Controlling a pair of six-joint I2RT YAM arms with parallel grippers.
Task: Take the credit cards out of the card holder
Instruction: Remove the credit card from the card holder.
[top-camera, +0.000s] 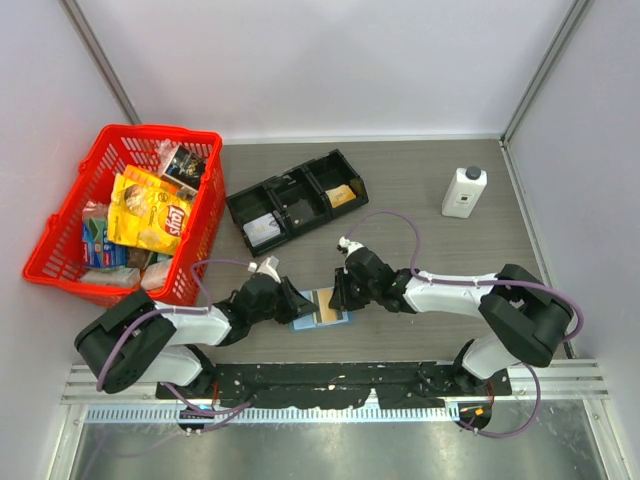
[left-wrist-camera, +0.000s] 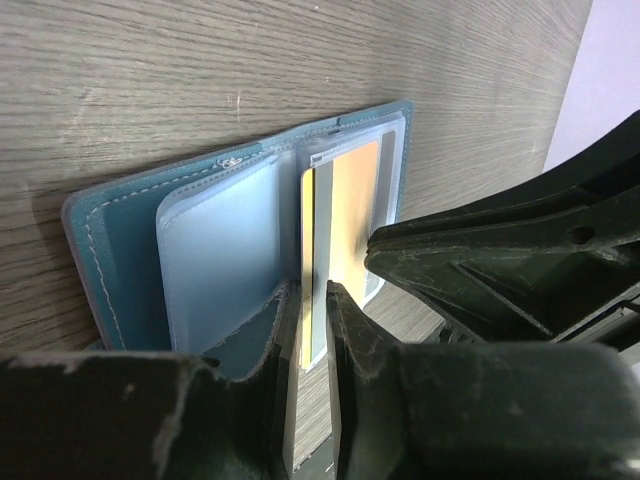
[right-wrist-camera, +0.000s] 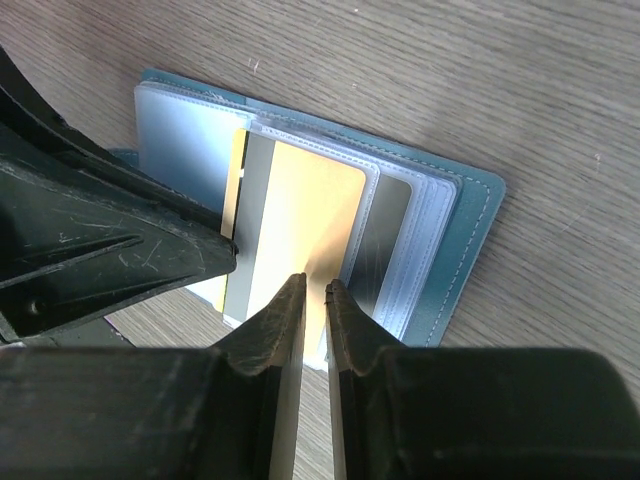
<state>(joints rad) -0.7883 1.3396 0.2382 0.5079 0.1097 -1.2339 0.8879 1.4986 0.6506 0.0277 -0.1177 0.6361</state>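
Note:
The light-blue card holder (top-camera: 303, 322) lies open on the table between both grippers, and shows in the left wrist view (left-wrist-camera: 110, 250) and the right wrist view (right-wrist-camera: 470, 230). Its clear sleeves hold credit cards: a gold-faced one (right-wrist-camera: 300, 220) (left-wrist-camera: 355, 210), a greyish one (right-wrist-camera: 392, 225) and a yellow-edged one (left-wrist-camera: 308, 230). My left gripper (top-camera: 290, 300) (left-wrist-camera: 313, 288) is shut to a thin slit, with its tips on the sleeves at the centre crease. My right gripper (top-camera: 340, 290) (right-wrist-camera: 313, 282) is also shut to a slit, with its tips on the gold card's near end. Neither pinches anything.
A black three-compartment tray (top-camera: 295, 200) with a grey item and a tan item stands behind the holder. A red basket (top-camera: 60, 262) of snack packets is at the left. A white bottle (top-camera: 464, 192) stands at the back right.

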